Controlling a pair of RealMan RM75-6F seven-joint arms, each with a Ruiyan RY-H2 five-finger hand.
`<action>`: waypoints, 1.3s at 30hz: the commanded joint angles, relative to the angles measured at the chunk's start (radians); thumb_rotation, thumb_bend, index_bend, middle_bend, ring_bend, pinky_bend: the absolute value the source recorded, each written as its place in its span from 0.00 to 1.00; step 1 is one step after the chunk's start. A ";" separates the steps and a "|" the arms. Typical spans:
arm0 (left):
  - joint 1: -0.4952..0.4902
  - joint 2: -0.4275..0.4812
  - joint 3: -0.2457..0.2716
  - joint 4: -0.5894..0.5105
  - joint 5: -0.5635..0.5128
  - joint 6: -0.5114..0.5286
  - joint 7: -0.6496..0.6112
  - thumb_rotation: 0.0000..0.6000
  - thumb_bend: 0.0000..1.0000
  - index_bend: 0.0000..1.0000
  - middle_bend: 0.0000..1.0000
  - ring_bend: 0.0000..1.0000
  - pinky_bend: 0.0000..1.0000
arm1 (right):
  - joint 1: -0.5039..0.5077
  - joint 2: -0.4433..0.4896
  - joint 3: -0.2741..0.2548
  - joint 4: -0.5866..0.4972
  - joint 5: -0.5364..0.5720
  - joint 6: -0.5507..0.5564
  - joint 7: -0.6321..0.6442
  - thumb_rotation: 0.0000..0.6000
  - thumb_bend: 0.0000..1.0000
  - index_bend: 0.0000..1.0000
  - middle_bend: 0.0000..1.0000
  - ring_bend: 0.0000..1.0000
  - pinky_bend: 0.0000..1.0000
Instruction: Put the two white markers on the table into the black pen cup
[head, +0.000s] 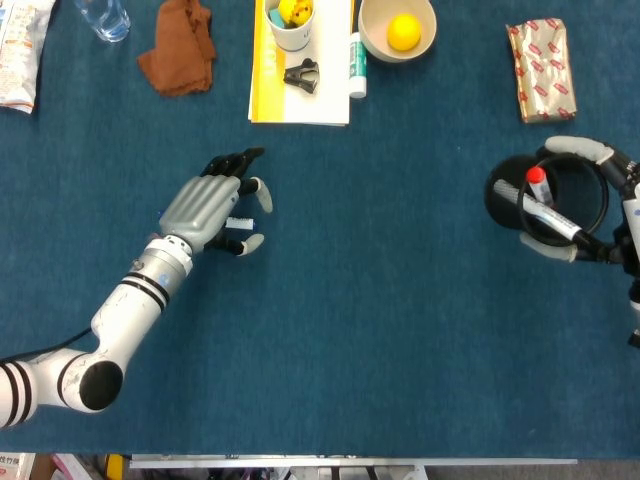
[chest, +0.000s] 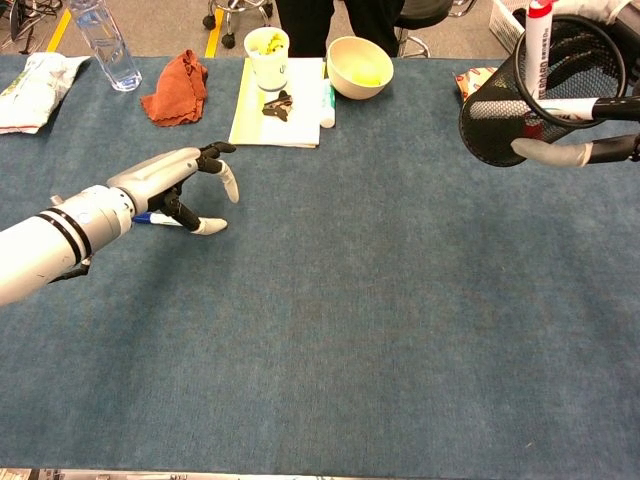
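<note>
A white marker with a blue cap (head: 238, 222) lies on the blue table, mostly hidden under my left hand (head: 212, 206). That hand hovers over it with fingers spread and its thumb tip by the marker's right end. In the chest view the marker's blue end (chest: 145, 217) and part of its white barrel show behind the left hand (chest: 180, 185). At the right, my right hand (head: 603, 215) grips the black mesh pen cup (head: 510, 200) by its rim and holds it tilted above the table. A white marker with a red cap (head: 537, 180) stands inside the pen cup (chest: 495, 125).
Along the back edge are a yellow pad (head: 262, 80) carrying a white cup (head: 290, 28) and a black clip (head: 301, 75), a bowl with a lemon (head: 398, 30), a brown cloth (head: 178, 52), a water bottle (head: 103, 18) and a foil snack pack (head: 541, 68).
</note>
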 joint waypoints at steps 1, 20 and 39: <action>-0.004 -0.010 0.007 0.017 -0.027 -0.007 0.020 1.00 0.27 0.43 0.00 0.00 0.00 | 0.000 -0.001 0.000 0.001 -0.002 0.000 0.001 1.00 0.00 0.45 0.53 0.43 0.42; -0.018 -0.046 0.005 0.085 -0.098 -0.019 0.061 1.00 0.27 0.44 0.00 0.00 0.00 | -0.004 -0.014 -0.001 0.012 -0.007 -0.008 0.015 1.00 0.00 0.45 0.53 0.43 0.42; -0.019 -0.062 0.010 0.126 -0.153 -0.037 0.082 1.00 0.27 0.47 0.00 0.00 0.00 | -0.008 -0.023 -0.005 0.022 -0.009 -0.012 0.025 1.00 0.00 0.45 0.53 0.43 0.42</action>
